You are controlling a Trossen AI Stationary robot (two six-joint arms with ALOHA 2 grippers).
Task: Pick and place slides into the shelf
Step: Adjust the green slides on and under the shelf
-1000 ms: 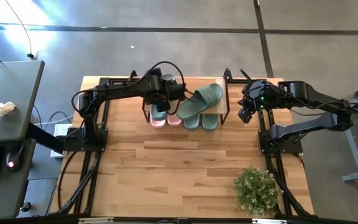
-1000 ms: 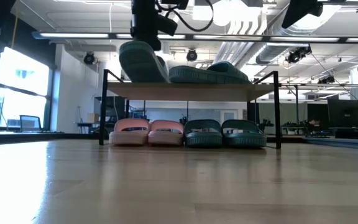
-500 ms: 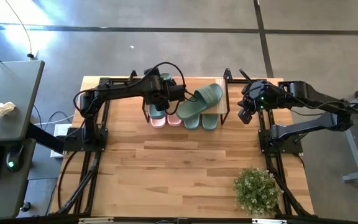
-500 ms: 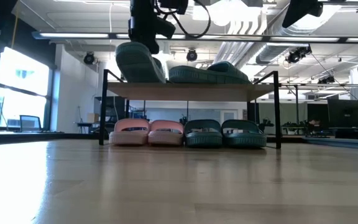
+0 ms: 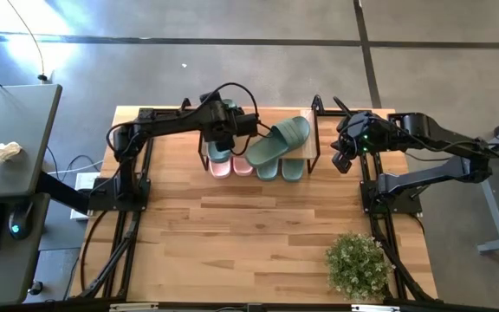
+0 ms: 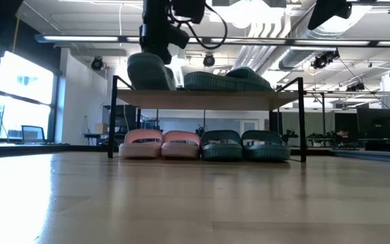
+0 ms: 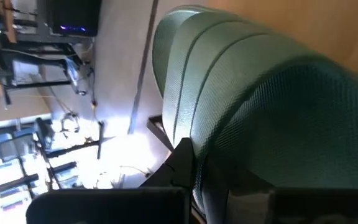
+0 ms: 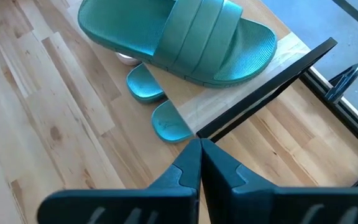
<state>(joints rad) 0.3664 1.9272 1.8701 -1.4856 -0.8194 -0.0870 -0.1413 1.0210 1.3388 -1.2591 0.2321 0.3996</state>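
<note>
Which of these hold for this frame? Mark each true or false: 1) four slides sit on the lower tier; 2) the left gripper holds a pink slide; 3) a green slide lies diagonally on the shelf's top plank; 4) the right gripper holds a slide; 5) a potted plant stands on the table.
1) True: two pink slides and two green slides sit in a row under the shelf.
2) False: the left gripper is shut on a sage-green slide.
3) True: the diagonal green slide lies there.
4) False: the right gripper is shut and empty, beside the shelf.
5) True: the plant stands near the table's corner.
</note>
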